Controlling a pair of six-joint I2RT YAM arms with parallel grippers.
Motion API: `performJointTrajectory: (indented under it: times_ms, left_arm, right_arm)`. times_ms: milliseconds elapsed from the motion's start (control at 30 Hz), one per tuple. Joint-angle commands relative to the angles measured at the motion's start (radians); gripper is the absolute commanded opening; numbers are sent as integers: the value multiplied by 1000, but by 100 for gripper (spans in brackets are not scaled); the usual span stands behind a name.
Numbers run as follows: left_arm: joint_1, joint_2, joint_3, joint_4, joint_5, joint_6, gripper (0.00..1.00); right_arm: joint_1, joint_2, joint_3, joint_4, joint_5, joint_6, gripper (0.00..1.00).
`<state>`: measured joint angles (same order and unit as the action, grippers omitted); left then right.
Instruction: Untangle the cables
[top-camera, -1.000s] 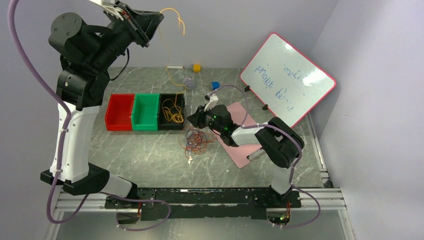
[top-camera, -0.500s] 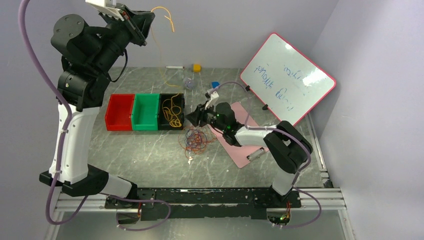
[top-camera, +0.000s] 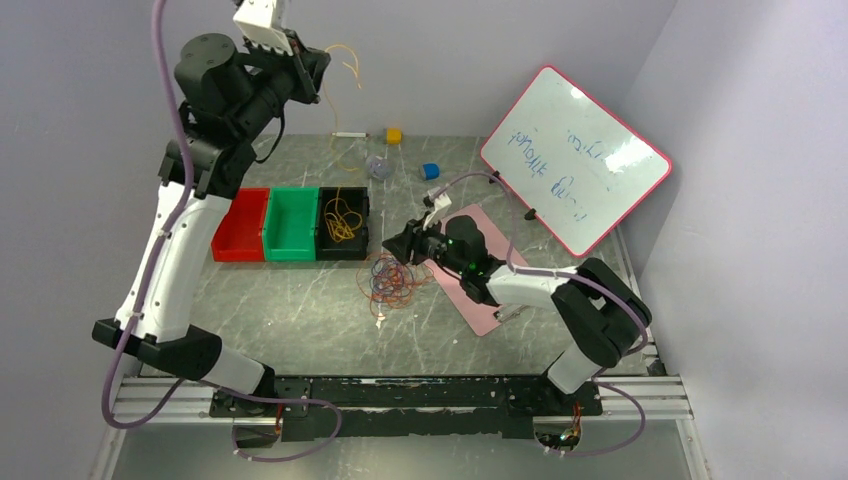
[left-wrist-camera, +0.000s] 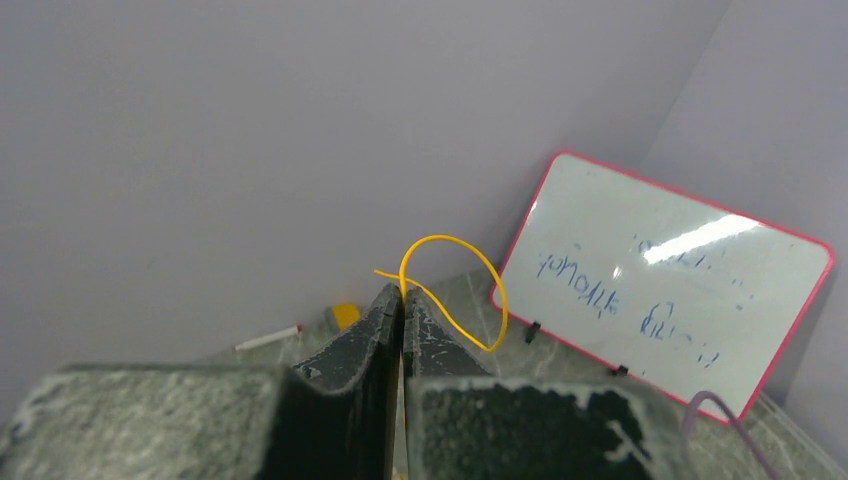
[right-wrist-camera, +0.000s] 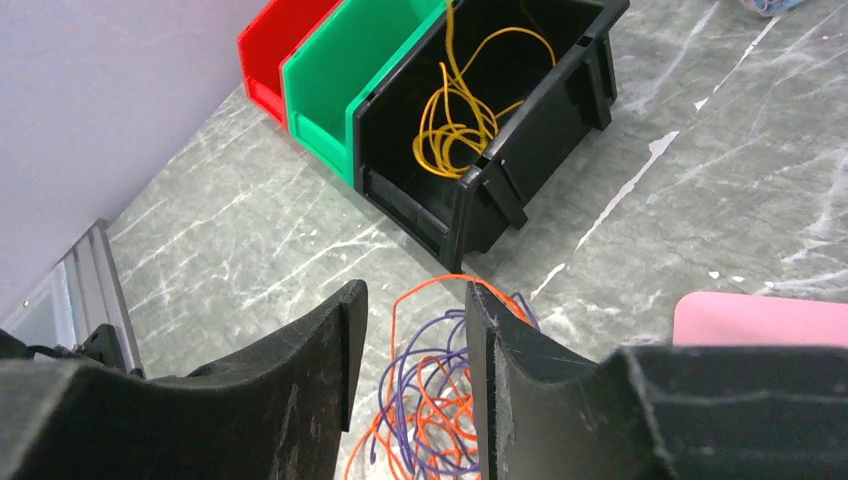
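While the left gripper (top-camera: 318, 64) pinches a thin yellow wire (left-wrist-camera: 440, 238) at upper left, the right gripper (right-wrist-camera: 408, 322) gapes above a central orange-purple wire tangle (top-camera: 395, 282).

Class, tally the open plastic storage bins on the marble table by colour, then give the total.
Red plastic bin: 1
Green plastic bin: 1
Black plastic bin: 1
Total: 3
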<state>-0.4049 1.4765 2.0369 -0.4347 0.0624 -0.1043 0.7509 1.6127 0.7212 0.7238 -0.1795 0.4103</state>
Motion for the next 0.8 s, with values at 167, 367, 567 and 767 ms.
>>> performJointTrajectory:
  times_ms: [167, 367, 567, 767]
  left_arm:
    - [0, -34, -232, 90, -87, -5, 7]
    - [8, -71, -372, 91, -119, -17, 7]
    - [19, -111, -433, 52, -209, 4, 7]
    - [41, -153, -468, 8, -293, 27, 7]
  right_arm:
    - [5, -106, -89, -37, 2, -35, 46]
    - [4, -148, -136, -53, 9, -38, 47]
    - [5, -155, -164, -53, -6, -28, 47]
    - [5, -160, -177, -58, -7, -24, 48]
